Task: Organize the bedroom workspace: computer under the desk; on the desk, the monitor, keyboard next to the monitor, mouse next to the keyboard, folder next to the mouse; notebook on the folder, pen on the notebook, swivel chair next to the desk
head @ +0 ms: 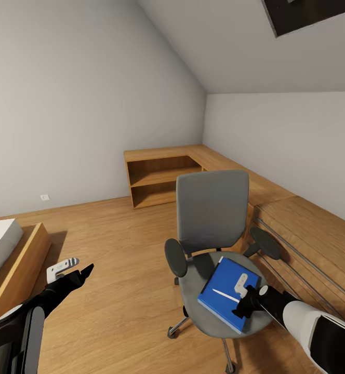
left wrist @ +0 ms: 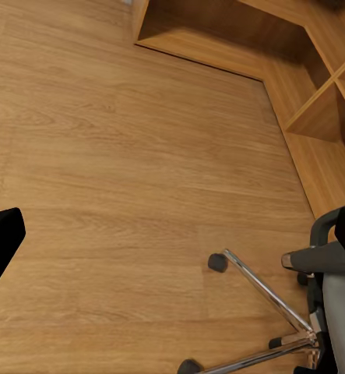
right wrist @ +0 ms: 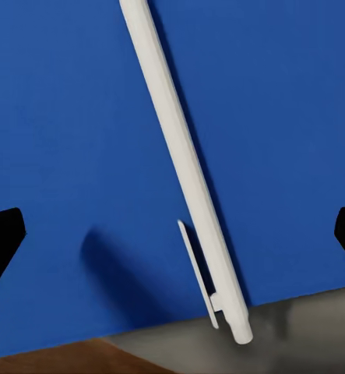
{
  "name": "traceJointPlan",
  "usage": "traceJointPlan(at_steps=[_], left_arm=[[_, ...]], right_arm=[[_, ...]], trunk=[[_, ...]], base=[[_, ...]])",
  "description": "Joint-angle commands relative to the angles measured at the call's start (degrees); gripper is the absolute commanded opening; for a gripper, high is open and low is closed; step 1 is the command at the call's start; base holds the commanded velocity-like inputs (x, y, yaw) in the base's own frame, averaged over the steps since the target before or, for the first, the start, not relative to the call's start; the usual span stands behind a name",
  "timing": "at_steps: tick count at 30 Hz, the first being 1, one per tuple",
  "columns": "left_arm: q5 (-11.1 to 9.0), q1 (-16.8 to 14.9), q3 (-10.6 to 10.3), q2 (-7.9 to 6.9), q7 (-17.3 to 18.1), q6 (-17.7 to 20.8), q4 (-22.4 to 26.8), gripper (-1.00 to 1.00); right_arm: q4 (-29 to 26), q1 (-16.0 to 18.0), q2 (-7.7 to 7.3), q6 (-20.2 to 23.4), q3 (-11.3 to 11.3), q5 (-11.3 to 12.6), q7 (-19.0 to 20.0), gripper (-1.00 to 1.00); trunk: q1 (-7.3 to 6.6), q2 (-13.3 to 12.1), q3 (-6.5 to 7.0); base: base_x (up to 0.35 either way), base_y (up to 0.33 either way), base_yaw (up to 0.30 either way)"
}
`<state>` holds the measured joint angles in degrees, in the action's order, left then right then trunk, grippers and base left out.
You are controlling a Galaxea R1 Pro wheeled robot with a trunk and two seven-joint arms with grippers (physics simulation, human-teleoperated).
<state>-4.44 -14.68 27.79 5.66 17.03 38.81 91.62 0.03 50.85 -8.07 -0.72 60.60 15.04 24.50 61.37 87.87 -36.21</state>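
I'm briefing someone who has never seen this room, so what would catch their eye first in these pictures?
Most striking is the bright blue book lying on the seat of the grey swivel chair mid-room, with a thin white pen on top. The right gripper hovers open just over that pen, its clip clear in the right wrist view. Behind stands a light wooden corner shelf unit under a sloped ceiling.
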Motion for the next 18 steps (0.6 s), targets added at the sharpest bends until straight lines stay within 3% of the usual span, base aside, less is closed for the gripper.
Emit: traceJointPlan(at_steps=[1, 6, 15, 18], left_arm=[[-0.46, -0.07, 0.16, 0.06, 0.11, 0.48, 0.05, 1.00], [-0.46, -0.04, 0.16, 0.06, 0.11, 0.48, 0.05, 1.00], [-0.41, -0.04, 0.16, 0.06, 0.08, 0.48, 0.05, 1.00], [-0.40, -0.03, 0.16, 0.06, 0.10, 0.48, 0.05, 1.00]], right_arm=[[0.02, 0.04, -0.02, -0.07, 0.48, 0.52, 0.23, 1.00], [0.02, 0.04, -0.01, -0.07, 0.48, 0.52, 0.27, 1.00], [0.04, 0.04, -0.02, -0.07, 0.48, 0.50, 0.28, 1.00], [0.05, 0.04, -0.02, -0.07, 0.47, 0.47, 0.29, 1.00]], trunk=[[0.00, 0.03, -0.05], [0.00, 0.03, -0.05], [1.97, 3.64, -1.67], [1.97, 3.64, -1.67]], base=[[0.000, 0.000, 0.000], [0.000, 0.000, 0.000], [0.000, 0.000, 0.000], [0.000, 0.000, 0.000]])
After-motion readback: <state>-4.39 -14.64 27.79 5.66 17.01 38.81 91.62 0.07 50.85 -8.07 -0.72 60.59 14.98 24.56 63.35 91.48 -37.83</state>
